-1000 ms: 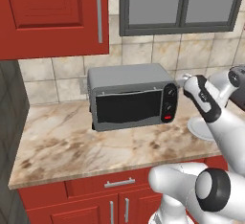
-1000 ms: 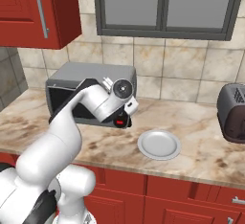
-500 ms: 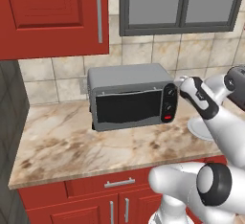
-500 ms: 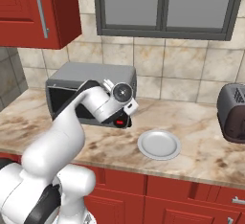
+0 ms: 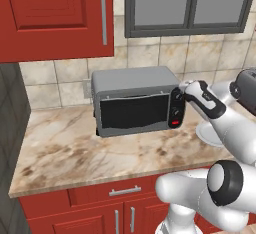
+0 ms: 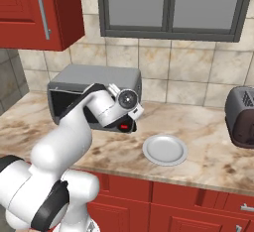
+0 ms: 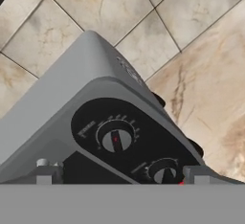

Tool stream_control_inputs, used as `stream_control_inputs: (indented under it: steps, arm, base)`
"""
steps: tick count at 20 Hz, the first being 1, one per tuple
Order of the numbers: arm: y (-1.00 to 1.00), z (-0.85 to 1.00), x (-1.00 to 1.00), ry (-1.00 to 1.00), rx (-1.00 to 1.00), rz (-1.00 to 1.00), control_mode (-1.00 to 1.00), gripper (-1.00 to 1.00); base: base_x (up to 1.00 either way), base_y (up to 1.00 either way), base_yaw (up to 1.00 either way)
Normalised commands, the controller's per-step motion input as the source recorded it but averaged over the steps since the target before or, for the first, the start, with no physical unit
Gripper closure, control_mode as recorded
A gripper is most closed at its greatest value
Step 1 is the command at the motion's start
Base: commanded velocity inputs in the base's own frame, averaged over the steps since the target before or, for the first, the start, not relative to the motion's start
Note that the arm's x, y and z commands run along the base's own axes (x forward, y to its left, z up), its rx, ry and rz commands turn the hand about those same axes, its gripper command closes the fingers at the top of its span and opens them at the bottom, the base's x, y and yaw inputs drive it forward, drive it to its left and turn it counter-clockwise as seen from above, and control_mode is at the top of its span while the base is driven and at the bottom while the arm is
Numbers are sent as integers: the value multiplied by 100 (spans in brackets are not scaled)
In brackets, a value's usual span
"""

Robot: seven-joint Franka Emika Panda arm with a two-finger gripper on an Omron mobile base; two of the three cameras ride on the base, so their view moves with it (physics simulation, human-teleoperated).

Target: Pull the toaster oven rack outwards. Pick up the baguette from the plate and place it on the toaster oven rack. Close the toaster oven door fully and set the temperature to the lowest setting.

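Observation:
The grey toaster oven [image 5: 134,80] stands on the counter by the back wall, and its dark glass door [image 5: 132,113] lies up against the front. My gripper [image 7: 122,176] is open right at the oven's black control strip [image 5: 176,109]. An upper knob [image 7: 115,139] and a lower knob [image 7: 165,172] sit between my fingertips [image 7: 45,174], and neither touches a knob. The round pale plate [image 6: 165,149] lies bare on the counter to the right of the oven. The baguette and the rack are hidden.
A dark rounded toaster [image 6: 242,117] stands at the far right of the counter. Red upper cabinets [image 5: 55,15] hang above on the left and a grey-framed window [image 5: 192,5] sits over the oven. The marble counter [image 5: 75,153] runs wide to the left front.
My hand has moved a little to the left, closer to the oven's control strip. The jaws stay open. Oven and plate have not moved.

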Motion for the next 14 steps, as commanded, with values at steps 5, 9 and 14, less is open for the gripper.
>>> stream_control_inputs:
  steps: [5,9,14]
  arm:
    - [0,-10,0,0,0,0,-100,-100]
    - [0,-3,0,0,0,0,-100,-100]
    - [0,0,0,-2,0,0,-100,-100]
  base:
    - [0,0,0]
    - [0,0,0]
    - [0,0,0]
